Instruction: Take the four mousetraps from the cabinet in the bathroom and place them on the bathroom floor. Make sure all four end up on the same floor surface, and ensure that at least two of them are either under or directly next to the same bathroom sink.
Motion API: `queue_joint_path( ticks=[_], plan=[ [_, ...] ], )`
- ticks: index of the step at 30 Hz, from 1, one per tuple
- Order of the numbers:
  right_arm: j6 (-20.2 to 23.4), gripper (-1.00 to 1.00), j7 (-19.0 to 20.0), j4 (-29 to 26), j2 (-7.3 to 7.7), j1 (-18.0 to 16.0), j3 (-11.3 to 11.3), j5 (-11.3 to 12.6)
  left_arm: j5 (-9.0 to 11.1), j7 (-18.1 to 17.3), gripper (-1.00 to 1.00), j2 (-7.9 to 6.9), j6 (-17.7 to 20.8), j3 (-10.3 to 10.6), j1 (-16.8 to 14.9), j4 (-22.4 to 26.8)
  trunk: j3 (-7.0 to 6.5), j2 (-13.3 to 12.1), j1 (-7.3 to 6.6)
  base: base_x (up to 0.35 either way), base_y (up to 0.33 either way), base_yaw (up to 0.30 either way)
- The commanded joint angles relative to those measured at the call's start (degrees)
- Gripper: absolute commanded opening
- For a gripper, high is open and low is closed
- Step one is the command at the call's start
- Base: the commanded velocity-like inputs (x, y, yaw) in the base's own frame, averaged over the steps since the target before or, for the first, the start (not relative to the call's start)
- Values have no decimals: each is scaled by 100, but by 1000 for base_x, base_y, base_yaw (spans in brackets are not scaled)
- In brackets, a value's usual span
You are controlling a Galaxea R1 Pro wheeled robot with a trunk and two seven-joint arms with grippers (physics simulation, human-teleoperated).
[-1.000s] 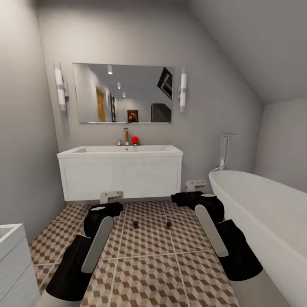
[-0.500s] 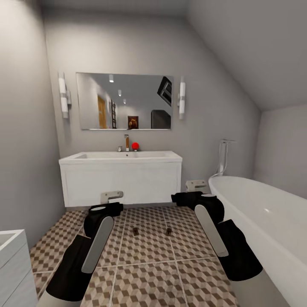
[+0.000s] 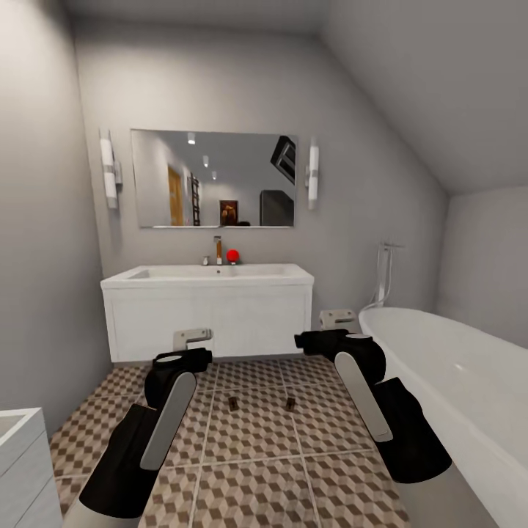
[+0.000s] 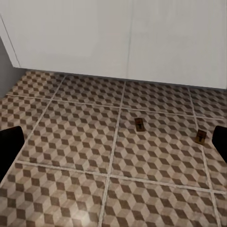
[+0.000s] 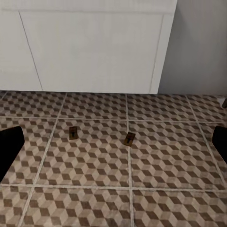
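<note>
Left gripper: your left gripper (image 3: 192,338) hangs above the floor at about 7 o'clock from the picture's middle in the head view. In the left wrist view its two dark fingertips (image 4: 9,144) stand at the opposite edges, far apart, so the jaws are spread wide and hold nothing.

Right gripper: your right gripper (image 3: 336,320) hangs at about 5 o'clock, just beside the bathtub (image 3: 455,381). In the right wrist view the dark fingertips (image 5: 9,144) are also at the two edges, so it is wide apart and empty.

Mousetraps: you see two mousetraps on the tiles, between your two arms. The left mousetrap (image 3: 233,402) and the right mousetrap (image 3: 290,403) lie flat, apart from each other, in front of the vanity. They show again in the left wrist view (image 4: 139,124) (image 4: 200,136) and in the right wrist view (image 5: 73,133) (image 5: 129,139).

Bathroom floor: the bathroom floor (image 3: 257,440) has a cube pattern with pale grout lines.

Sink: the sink (image 3: 213,273) sits in a white vanity (image 3: 209,315) at 12 o'clock from the traps. Both traps are near its front, not under it.

Other things: a mirror (image 3: 214,179) hangs over the sink, and a red ball (image 3: 232,255) stands beside the faucet (image 3: 217,249).
</note>
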State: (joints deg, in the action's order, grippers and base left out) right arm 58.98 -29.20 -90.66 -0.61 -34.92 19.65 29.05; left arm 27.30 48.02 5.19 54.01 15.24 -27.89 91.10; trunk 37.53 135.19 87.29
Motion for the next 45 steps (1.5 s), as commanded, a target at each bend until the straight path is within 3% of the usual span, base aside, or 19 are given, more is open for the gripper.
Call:
queue_joint_path(
  ticks=[1, 45],
  plan=[
    [15, 100, -60, -4, 0, -6, 4, 57, 56, 61, 100, 0, 13, 5, -6, 5, -11, -38, -24, 0, 0, 0],
    [0, 100, -56, -4, -9, 3, 7, 65, 56, 74, 100, 0, 13, 5, -5, 5, -801, -1802, -990, 0, 0, -5]
  ],
)
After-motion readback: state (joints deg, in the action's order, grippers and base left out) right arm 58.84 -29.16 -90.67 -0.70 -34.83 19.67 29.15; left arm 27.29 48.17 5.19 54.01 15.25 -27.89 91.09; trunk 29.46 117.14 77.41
